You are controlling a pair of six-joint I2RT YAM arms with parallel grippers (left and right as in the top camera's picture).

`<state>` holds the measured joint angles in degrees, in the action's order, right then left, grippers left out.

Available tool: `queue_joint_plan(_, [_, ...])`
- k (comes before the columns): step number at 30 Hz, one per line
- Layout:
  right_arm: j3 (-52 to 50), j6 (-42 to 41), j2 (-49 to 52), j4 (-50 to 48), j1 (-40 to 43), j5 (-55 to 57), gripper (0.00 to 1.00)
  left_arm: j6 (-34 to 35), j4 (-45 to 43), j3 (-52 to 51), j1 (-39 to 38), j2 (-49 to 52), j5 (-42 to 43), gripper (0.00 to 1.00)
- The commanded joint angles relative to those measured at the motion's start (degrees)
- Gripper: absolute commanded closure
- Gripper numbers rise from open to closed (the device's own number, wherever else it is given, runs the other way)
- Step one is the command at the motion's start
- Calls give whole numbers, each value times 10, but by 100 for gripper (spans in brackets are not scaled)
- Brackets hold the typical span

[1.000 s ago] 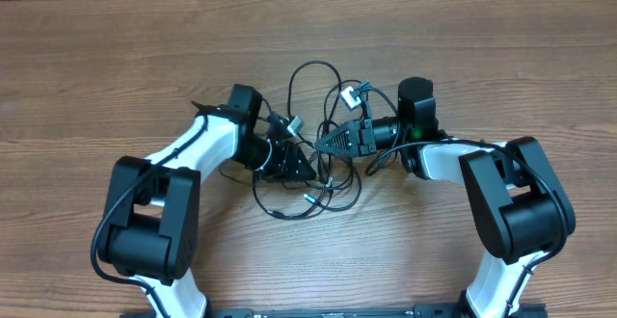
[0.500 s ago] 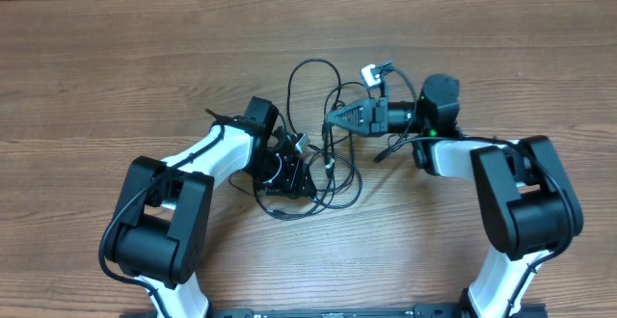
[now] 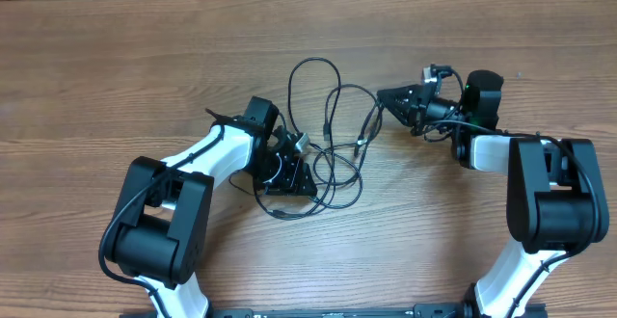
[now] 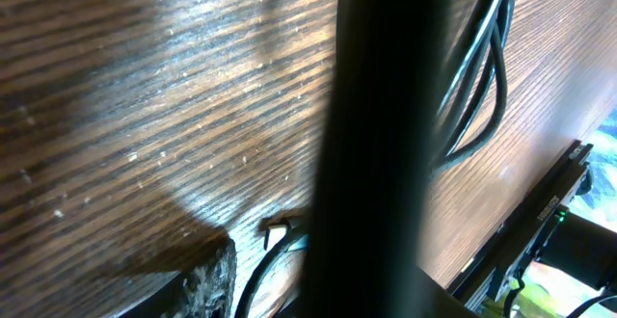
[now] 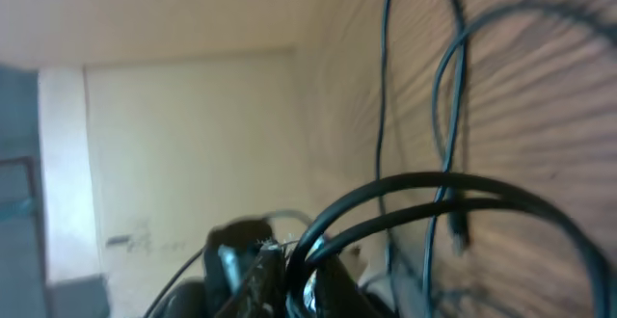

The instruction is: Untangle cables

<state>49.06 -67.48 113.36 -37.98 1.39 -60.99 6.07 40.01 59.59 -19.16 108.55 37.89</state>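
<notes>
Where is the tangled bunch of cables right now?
In the overhead view, the cables lie in the middle of the table, between the left gripper and the right gripper, bunched nearer the left one.

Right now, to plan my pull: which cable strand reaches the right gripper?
The strand arching rightward to the right gripper; other loops lie by the left gripper.

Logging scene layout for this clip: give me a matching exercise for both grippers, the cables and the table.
1 left gripper
2 right gripper
3 cables
4 table

A brown wood
B thin black loops piled together
C right of the tangle, a strand reaching its tip
D at the tangle's left edge

Pairs: 1-D, 2-C, 3-B, 4-A
</notes>
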Motion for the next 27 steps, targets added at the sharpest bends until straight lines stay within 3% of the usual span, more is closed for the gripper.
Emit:
queue_joint_plan(1, [1, 2, 2, -14, -3, 98, 86, 4, -2, -4, -2, 1, -13, 52])
queue_joint_plan(4, [1, 2, 2, -13, -3, 145, 86, 4, -2, -3, -2, 1, -13, 51])
queue_joint_plan(5, [1, 2, 2, -13, -4, 151, 78, 4, -3, -3, -2, 1, -13, 51])
queue_joint_plan(9, [1, 45, 2, 1, -4, 149, 19, 4, -3, -3, -2, 1, -14, 51])
queue_joint_plan(11, [1, 84, 2, 29, -4, 149, 8, 4, -5, -3, -2, 1, -14, 50])
queue_joint_plan(15, [1, 135, 2, 112, -4, 149, 1, 4, -7, -3, -2, 1, -15, 49])
queue_joint_plan(27, [1, 301, 2, 421, -3, 134, 0, 5, -7, -3, -2, 1, -26, 39])
